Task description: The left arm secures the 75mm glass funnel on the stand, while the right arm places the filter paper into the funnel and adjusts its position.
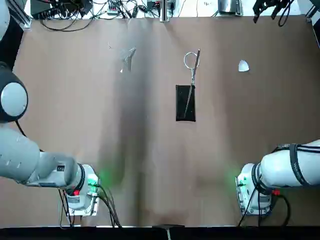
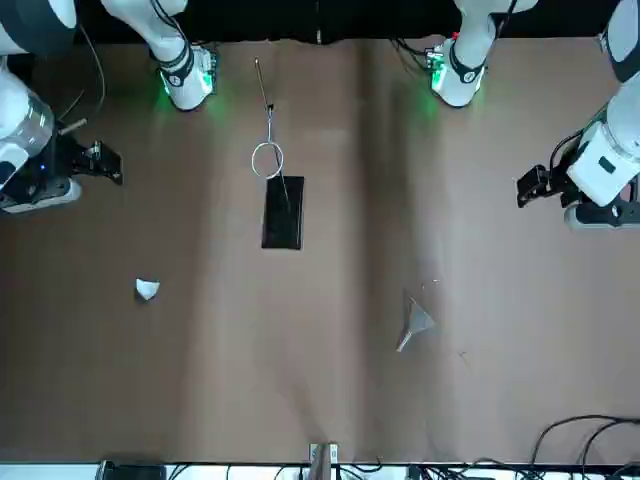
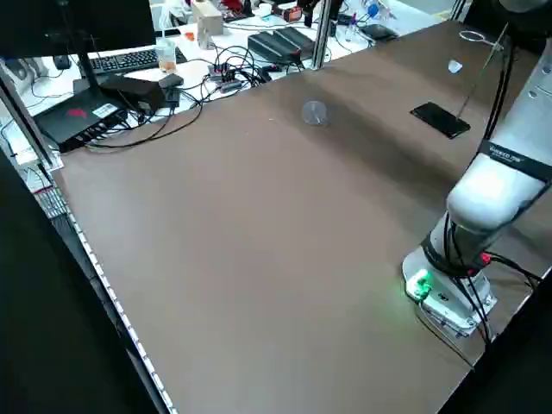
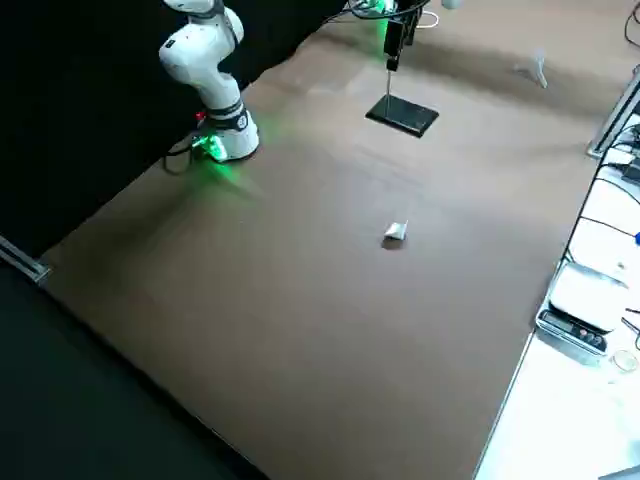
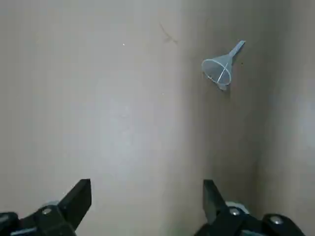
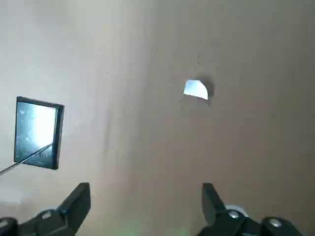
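Note:
The clear glass funnel (image 1: 129, 57) lies on its side on the table's far left part, also seen as funnel (image 5: 219, 71) and funnel (image 2: 418, 322). The stand (image 1: 185, 102) rests mid-table, its rod leaning to an empty wire ring (image 1: 190, 60). The white filter paper (image 1: 243, 66) lies alone at the far right, and shows as filter paper (image 6: 196, 89) in the right wrist view. My left gripper (image 5: 146, 196) hovers open, well short of the funnel. My right gripper (image 6: 146, 196) hovers open, short of the paper, with the stand base (image 6: 38, 132) to one side.
Cables and electronics (image 1: 100, 7) line the table's far edge. Keyboards and boxes (image 3: 103, 95) sit on a desk beyond it. Both arm bases (image 1: 82, 192) glow green at the near edge. Bare brown tabletop (image 1: 150, 160) stretches between the arms and the stand.

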Tool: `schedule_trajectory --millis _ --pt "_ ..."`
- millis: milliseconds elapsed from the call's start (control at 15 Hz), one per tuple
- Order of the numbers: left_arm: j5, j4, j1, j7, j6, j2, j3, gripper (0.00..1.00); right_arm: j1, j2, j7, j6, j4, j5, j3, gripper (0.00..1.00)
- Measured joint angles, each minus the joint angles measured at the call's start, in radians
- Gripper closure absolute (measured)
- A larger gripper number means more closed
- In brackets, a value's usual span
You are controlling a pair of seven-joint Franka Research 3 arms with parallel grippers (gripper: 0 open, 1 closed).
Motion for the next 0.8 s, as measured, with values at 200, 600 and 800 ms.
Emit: schedule_trajectory --millis 200,600,800 --pt "0.000 0.000 0.000 0.004 0.000 0.000 0.000 0.00 -0.009 0.000 0.000 0.000 -0.002 -0.001 -0.001 0.00" --pt "-0.109 -0.011 0.102 -0.012 0.011 0.094 0.004 0.00 -0.064 0.000 0.000 0.001 -0.005 0.004 -0.001 0.00" --pt "-0.246 -0.017 0.164 -0.026 0.109 0.216 0.006 0.00 -0.061 0.001 -0.001 -0.001 -0.013 0.007 0.012 0.00"
